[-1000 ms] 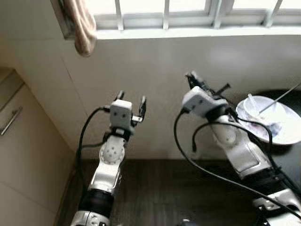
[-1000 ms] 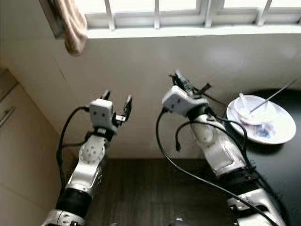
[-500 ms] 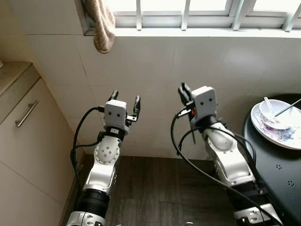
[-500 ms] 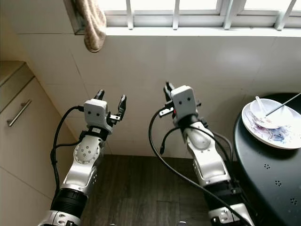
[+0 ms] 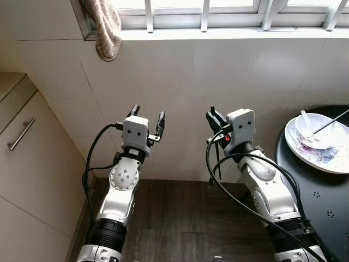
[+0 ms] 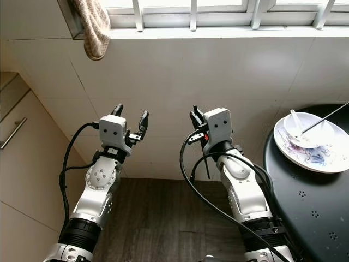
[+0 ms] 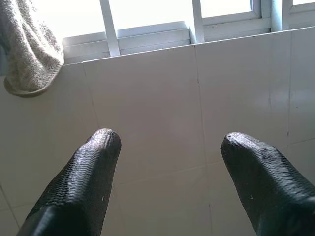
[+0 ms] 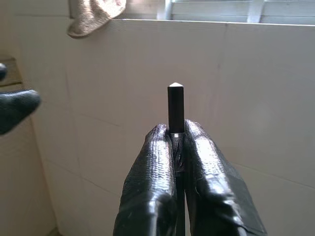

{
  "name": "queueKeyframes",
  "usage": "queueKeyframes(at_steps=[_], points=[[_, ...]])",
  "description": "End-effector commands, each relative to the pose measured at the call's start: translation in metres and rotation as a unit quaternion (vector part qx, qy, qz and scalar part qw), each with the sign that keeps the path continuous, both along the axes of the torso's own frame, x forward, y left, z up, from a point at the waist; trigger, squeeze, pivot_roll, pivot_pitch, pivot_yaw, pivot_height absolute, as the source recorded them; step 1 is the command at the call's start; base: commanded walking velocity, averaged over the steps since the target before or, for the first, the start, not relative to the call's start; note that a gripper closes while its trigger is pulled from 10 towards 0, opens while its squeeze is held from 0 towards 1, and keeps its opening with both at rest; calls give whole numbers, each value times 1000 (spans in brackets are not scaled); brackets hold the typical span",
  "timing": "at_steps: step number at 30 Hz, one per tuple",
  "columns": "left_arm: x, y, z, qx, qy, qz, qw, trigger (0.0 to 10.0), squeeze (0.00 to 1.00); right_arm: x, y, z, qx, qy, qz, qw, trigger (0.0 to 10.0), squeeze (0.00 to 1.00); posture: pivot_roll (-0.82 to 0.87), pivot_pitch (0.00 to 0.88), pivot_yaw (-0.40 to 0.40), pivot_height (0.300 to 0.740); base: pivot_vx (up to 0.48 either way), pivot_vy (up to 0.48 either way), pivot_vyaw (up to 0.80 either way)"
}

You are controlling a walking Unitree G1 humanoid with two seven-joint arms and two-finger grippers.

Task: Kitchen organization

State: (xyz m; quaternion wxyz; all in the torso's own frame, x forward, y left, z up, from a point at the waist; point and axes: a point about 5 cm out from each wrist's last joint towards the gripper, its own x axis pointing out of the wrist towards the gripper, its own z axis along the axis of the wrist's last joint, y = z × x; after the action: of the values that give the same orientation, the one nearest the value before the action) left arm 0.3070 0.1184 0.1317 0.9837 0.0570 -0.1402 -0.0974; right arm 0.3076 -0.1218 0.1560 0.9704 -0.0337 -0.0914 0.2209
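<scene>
Two grippers are raised before the tiled wall. Right gripper [image 8: 176,142] pinches a thin black stick [image 8: 175,105]; left gripper [image 7: 167,147] is spread, empty. A plate [image 5: 319,154] with bowl [image 5: 314,127] sits on the black table [image 5: 322,207] at right. Likely step: carrying the stick; next, turn toward a drop-off.

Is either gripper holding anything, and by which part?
Right gripper pinches a thin black rod just below its pointed tip. Left gripper is open, empty.

Beige towel [image 5: 104,30] on barred window [image 5: 229,11], tiled wall [image 5: 180,93], wood floor [image 5: 180,218]
</scene>
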Motion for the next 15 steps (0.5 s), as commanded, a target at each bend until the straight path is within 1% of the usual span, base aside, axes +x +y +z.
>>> queueKeyframes(at_steps=[1, 3, 4, 5, 6, 7, 8, 15], points=[[0, -1, 1, 9, -1, -4, 1000, 10000, 0, -3, 4, 1, 4, 1, 15, 1000, 0, 0, -83, 0, 22, 740, 0, 0, 0], [0, -1, 1, 10, -1, -4, 1000, 10000, 0, -3, 3, -2, -6, 3, 13, 1000, 0, 0, -83, 0, 22, 740, 0, 0, 0], [0, -1, 1, 11, 0, -4, 1000, 10000, 0, -4, 2, -6, -18, 6, 10, 1000, 1725, 0, -83, 0, 23, 740, 0, 0, 0], [0, -1, 0, 12, 1, -5, 1000, 10000, 0, -5, 1, -8, -30, 5, 8, 1000, 4353, 0, -84, 0, 24, 740, 0, 0, 0], [0, -1, 0, 12, 1, -5, 1000, 10000, 0, -6, 1, -10, -39, 5, 7, 999, 5725, 0, -84, 0, 24, 740, 0, 0, 0], [-1, -1, 0, 12, 1, -5, 1000, 10000, 0, -7, 1, -11, -45, 4, 6, 999, 5725, 0, -85, 0, 25, 740, 0, 0, 0], [-1, -1, 0, 13, 2, -5, 1000, 10000, 0, -7, 1, -12, -48, 5, 6, 999, 10000, 0, -85, 0, 25, 740, 0, 0, 0], [-1, -2, -3, 17, 6, -7, 1000, 10000, 0, -11, 5, -21, -76, 14, 12, 997, 10000, 0, -87, 0, 26, 740, 0, 0, 0]])
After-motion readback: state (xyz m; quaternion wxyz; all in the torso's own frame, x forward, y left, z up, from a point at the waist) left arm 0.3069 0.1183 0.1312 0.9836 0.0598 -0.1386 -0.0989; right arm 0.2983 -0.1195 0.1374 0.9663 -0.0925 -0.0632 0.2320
